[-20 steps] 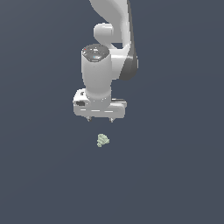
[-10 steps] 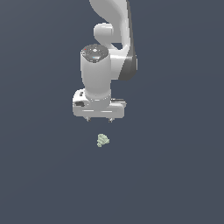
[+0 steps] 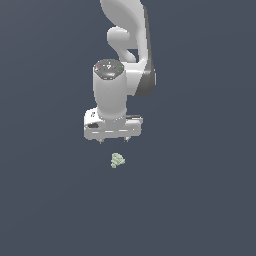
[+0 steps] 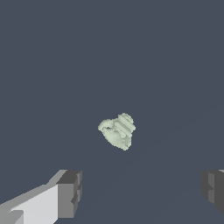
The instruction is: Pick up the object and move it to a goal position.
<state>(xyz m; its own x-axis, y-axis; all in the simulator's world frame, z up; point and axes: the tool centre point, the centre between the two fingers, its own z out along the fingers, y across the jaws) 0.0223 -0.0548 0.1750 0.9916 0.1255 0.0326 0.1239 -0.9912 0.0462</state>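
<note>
Pale green and lumpy, the object (image 3: 117,160) lies alone on a flat, dark slate-blue surface (image 3: 45,200). It is a tiny, irregular thing with ridged folds on one side, seen more clearly in the wrist view (image 4: 117,131), where those ridges run in short parallel bands across a rounded, uneven body. Nothing touches it.

Above it in the exterior view hangs the gripper (image 3: 113,141), white and pointing straight down. It is far larger than the object. Its two short fingertips show as small dark stubs under a broad white crossbar, one toward the exterior view's left and one toward the exterior view's right, and the object sits below the space between them, apart from both. The jaws are spread wide and hold nothing. In the wrist view the two grey finger pads (image 4: 70,192) stand far apart at the edges of the frame, with bare surface between them and the object clear of both.

Above the gripper rises the arm (image 3: 127,45): a thick white cylinder with a round dark cap bearing small coloured marks, then a dark grey joint, then curved white links reaching up out of the frame.
</note>
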